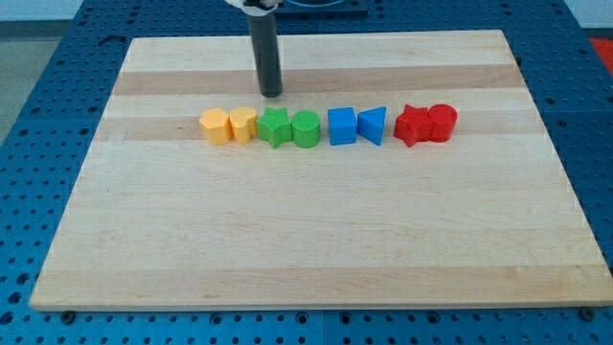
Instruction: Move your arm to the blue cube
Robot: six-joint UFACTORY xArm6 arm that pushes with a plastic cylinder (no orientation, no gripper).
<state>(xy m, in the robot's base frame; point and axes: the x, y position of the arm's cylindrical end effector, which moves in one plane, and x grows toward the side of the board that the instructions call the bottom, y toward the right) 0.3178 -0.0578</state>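
Observation:
The blue cube [342, 126] stands in a row of blocks across the middle of the wooden board [316, 249]. A blue triangular block [373, 125] sits just to its right. My tip [272, 94] rests on the board above the row, just above the green star-shaped block [274, 126]. It is apart from every block and lies up and to the left of the blue cube.
From the view's left, the row holds a yellow block [216, 126], a second yellow block [243, 124], the green star, a green cylinder [306, 128], the two blue blocks, a red star-shaped block [414, 126] and a red cylinder [442, 123].

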